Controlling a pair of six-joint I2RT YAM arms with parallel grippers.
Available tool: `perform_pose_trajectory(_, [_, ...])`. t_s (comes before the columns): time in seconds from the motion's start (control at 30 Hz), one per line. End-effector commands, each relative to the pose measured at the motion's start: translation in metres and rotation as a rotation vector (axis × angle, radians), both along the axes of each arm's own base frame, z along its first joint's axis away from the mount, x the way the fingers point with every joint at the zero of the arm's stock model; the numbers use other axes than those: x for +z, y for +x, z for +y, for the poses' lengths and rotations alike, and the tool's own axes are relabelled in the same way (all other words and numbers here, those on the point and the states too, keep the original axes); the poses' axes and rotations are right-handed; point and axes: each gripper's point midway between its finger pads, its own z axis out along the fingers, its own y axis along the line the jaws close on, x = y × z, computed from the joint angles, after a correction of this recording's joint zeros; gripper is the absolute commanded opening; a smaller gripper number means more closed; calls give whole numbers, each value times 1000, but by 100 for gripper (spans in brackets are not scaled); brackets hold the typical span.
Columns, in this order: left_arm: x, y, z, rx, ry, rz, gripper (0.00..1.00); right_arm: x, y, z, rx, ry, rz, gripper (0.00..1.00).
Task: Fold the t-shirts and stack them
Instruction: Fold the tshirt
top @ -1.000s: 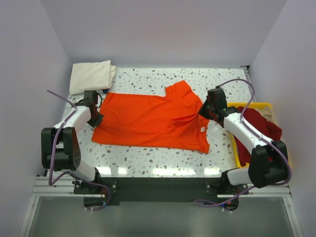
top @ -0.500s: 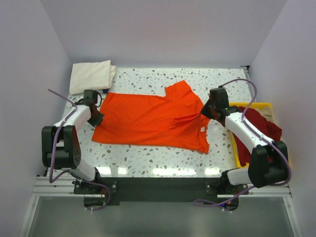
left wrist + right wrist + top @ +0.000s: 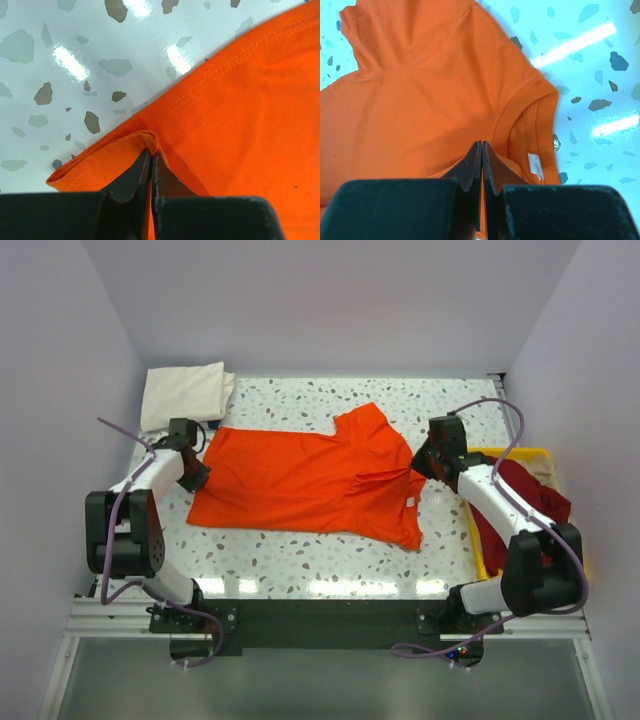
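Note:
The bright orange t-shirt (image 3: 300, 485) lies spread flat across the middle of the table, with its collar and white neck label (image 3: 409, 501) to the right. My left gripper (image 3: 195, 472) is at the shirt's left edge. In the left wrist view it (image 3: 151, 150) is shut on a pinched fold of the orange hem (image 3: 240, 100). My right gripper (image 3: 418, 466) is at the right edge beside the collar. In the right wrist view it (image 3: 481, 145) is shut on orange cloth (image 3: 420, 100) next to the label (image 3: 536, 165). The cream t-shirt (image 3: 183, 392) lies folded at the back left. The dark red t-shirt (image 3: 530, 495) lies crumpled in the tray.
A yellow plastic tray (image 3: 505, 452) stands at the right edge of the speckled table (image 3: 300, 400), close behind my right arm. White walls enclose the table on the left, back and right.
My right gripper has moved a little right and back with the collar edge. My left gripper has edged back. The shirt is pulled tauter between them, with creases running toward the right gripper.

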Motion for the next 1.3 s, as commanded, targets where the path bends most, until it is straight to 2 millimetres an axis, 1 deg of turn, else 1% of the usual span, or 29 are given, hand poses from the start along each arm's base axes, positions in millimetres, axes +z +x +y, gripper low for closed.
perform_pose_trajectory(0.0, [13,22,7,6,9,-73,0,8,15,-7,-15,-25,-29,0])
perform_pose_trajectory(0.2, [8,28,7,-1,7,-64,0,-1,25,-3,-4,-21,-1,0])
perform_pose_trajectory(0.3, [7,31,6,-5,-1,-74,0,0,32,-1,5,-20,0,0])
perform_pose_trajectory(0.37, [7,34,6,-13,0,-80,0,-1,38,-1,8,-39,12,0])
perform_pose_trajectory(0.4, [6,34,6,-15,0,-78,0,1,44,0,11,-43,9,0])
perform_pose_trajectory(0.43, [6,33,6,-16,0,-75,0,-6,45,0,15,-49,32,0])
perform_pose_trajectory(0.47, [7,34,5,-21,-3,-79,6,-10,45,1,27,-57,47,2])
perform_pose_trajectory(0.5, [8,34,5,-26,-4,-80,12,-9,48,1,31,-60,46,7])
perform_pose_trajectory(0.53, [8,34,5,-28,-3,-81,20,-11,48,2,44,-63,56,14])
perform_pose_trajectory(0.57, [14,34,5,-32,0,-98,26,-16,47,3,63,-73,73,33])
perform_pose_trajectory(0.6, [16,32,6,-34,8,-104,42,-14,47,3,69,-75,72,39])
perform_pose_trajectory(0.67, [28,28,10,-25,22,-134,53,-7,43,1,76,-81,68,50])
perform_pose_trajectory(0.7, [31,25,12,-25,30,-137,62,-4,40,1,78,-82,65,60])
perform_pose_trajectory(0.73, [40,22,15,-18,46,-156,65,-1,37,1,81,-79,67,63])
perform_pose_trajectory(0.77, [40,15,16,-17,55,-147,66,7,29,1,91,-76,66,65])
perform_pose_trajectory(0.83, [41,-2,21,-7,82,-134,68,5,12,5,117,-48,88,66])
perform_pose_trajectory(0.87, [39,-9,21,-3,87,-129,68,15,1,8,124,-19,68,65])
perform_pose_trajectory(0.9, [37,-14,20,-3,85,-131,68,2,-17,12,143,13,108,63])
perform_pose_trajectory(0.93, [30,-26,19,-2,78,-117,68,-1,-28,15,154,23,113,63])
perform_pose_trajectory(0.97, [26,-31,17,-1,71,-116,68,-5,-39,15,155,27,126,62])
perform_pose_trajectory(1.0, [21,-35,14,-2,56,-114,67,-15,-57,12,153,28,146,62])
perform_pose_trajectory(1.03, [10,-46,7,-17,21,-100,66,-20,-67,13,155,31,162,61])
perform_pose_trajectory(1.07, [6,-49,4,-16,8,-102,66,-25,-80,14,166,45,188,60])
perform_pose_trajectory(1.1, [3,-53,1,-14,-11,-103,66,-31,-94,10,161,41,200,58])
perform_pose_trajectory(1.13, [-5,-62,-3,-16,-24,-90,66,-34,-101,9,155,40,209,56])
perform_pose_trajectory(1.17, [-7,-64,-3,-12,-29,-93,65,-37,-110,5,150,33,228,54])
perform_pose_trajectory(1.2, [-8,-67,-3,-1,-29,-95,65,-43,-120,3,148,29,249,54])
perform_pose_trajectory(1.23, [-11,-72,-3,5,-28,-96,65,-40,-124,2,148,30,232,54])
perform_pose_trajectory(1.27, [-12,-74,-2,11,-25,-99,65,-46,-134,-1,145,27,258,54])
